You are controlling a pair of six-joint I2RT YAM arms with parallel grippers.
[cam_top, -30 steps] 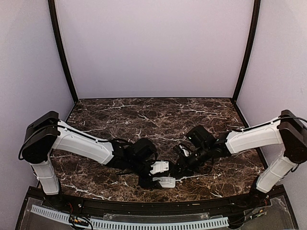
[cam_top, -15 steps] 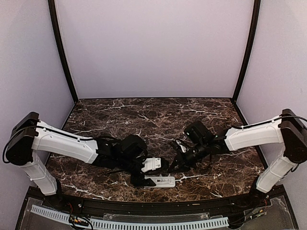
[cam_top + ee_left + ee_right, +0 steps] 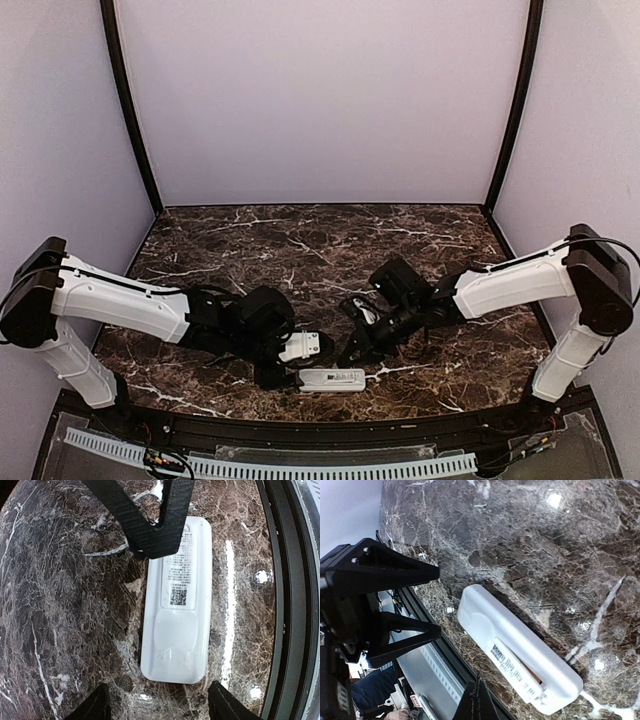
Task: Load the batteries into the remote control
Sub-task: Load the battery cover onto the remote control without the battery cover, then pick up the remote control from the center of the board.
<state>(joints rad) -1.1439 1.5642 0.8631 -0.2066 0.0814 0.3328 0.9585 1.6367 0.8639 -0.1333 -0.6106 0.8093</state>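
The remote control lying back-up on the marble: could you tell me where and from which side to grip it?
Take the remote control across its two long edges at the plain rounded end, coming straight down from above. It lies flat, back up, those edges parallel and free, while the shut right gripper crowds the label end. The left gripper, jaws open, hangs over the plain end.

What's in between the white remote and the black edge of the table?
Just a bare strip of marble table lies between the remote and the black edge, shown in the left wrist view.
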